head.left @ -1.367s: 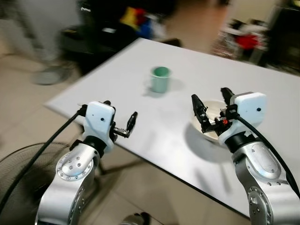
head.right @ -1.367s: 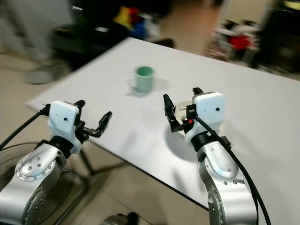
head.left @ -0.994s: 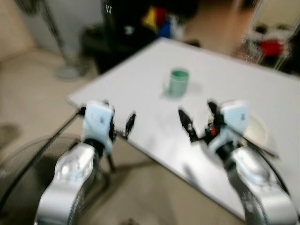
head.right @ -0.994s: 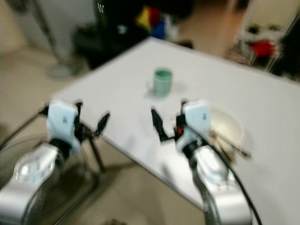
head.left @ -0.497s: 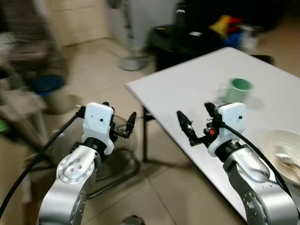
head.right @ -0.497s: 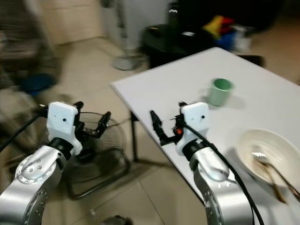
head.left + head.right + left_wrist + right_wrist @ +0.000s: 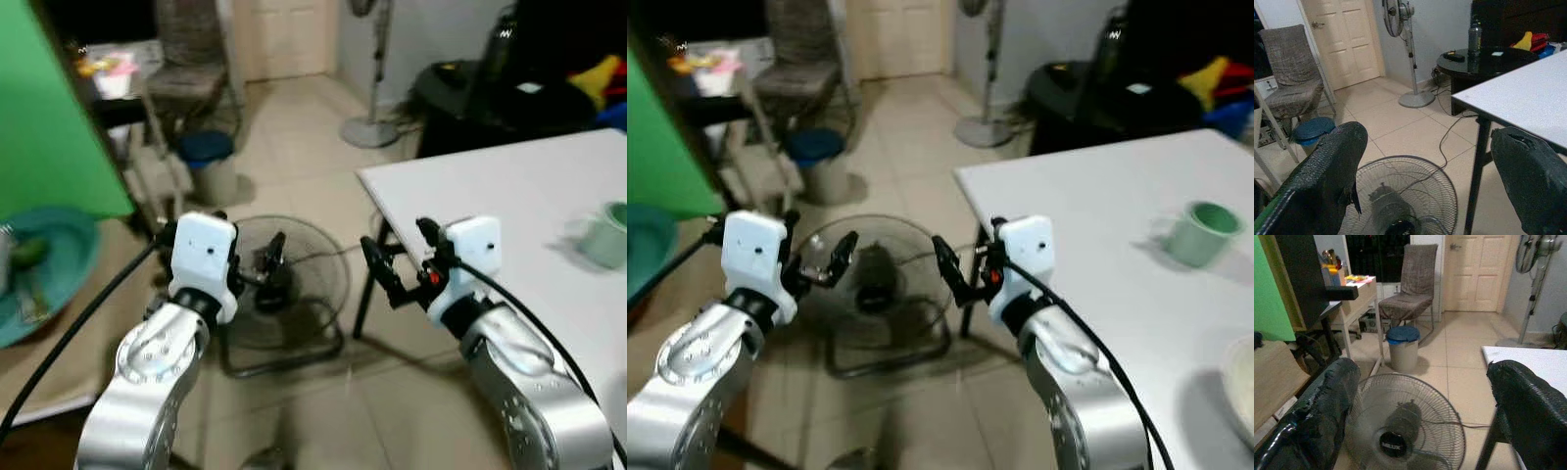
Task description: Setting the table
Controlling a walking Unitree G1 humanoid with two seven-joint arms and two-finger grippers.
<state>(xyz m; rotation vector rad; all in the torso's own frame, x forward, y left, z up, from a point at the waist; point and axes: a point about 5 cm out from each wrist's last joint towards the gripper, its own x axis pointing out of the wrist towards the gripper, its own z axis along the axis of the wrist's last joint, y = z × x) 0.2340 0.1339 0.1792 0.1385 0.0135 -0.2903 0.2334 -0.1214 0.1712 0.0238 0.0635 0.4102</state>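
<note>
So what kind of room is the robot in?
Probably a lived-in room of a home, maybe a dining area. There is a white table with a green mug on it, a round floor fan on the tiled floor, and a grey fabric chair by a cream panelled door.

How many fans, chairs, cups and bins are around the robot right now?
Fans: 2, a floor fan lying low and a standing fan near the door
Chairs: 1, grey chair
Cups: 1, green cup on the white table
Bins: 1, blue-lidded bin
Total: 5
</note>
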